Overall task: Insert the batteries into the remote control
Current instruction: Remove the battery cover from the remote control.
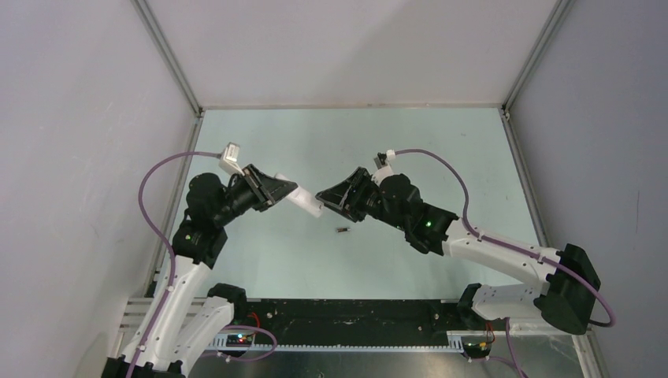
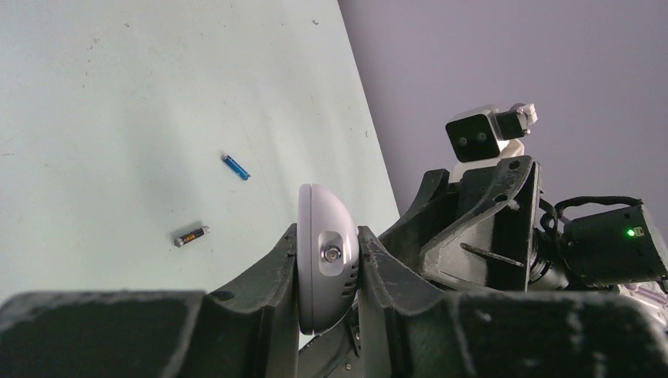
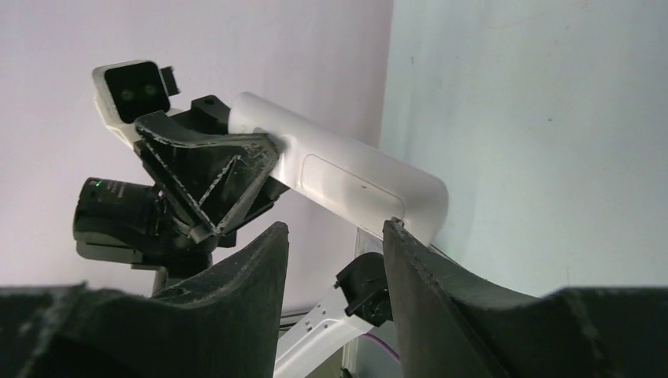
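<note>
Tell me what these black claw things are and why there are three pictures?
They are two robot arms, and each claw is a gripper with two fingers. One picture comes from a camera high above the table. The other two come from small cameras on the arms' wrists, so each shows its own fingers up close. The left gripper is squeezing a white remote control and holding it up in the air. The right gripper sits close to the remote's free end with its fingers apart, holding nothing. Two tiny batteries lie on the table: a blue battery and a dark battery. They are not in the remote yet.
</note>
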Tool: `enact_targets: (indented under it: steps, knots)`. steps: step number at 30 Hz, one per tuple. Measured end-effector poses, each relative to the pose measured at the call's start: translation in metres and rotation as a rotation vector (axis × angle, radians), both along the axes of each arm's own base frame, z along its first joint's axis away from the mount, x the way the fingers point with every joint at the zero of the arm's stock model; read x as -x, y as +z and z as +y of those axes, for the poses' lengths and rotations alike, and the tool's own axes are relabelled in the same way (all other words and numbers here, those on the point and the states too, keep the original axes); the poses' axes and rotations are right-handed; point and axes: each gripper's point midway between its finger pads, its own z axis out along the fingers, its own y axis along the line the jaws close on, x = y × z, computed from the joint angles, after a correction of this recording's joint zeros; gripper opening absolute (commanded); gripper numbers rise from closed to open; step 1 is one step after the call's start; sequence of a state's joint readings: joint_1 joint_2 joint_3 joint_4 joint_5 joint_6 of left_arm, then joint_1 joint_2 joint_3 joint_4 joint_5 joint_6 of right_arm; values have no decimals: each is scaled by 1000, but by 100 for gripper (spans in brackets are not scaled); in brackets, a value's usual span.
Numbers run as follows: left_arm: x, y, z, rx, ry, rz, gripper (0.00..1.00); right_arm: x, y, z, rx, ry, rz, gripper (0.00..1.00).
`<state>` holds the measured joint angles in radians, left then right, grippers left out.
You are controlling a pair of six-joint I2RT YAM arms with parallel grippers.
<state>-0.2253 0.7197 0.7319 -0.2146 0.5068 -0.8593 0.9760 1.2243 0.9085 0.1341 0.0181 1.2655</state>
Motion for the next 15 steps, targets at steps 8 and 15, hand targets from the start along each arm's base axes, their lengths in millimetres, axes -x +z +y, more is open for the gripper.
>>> enact_targets:
  steps: [8,15]
  knots:
    - [0,-2,1,-6,3,6,0,1,-11,-4,32,-13,42,44]
    - [0,-3,1,-6,3,10,0,2,-11,-3,29,-12,47,43]
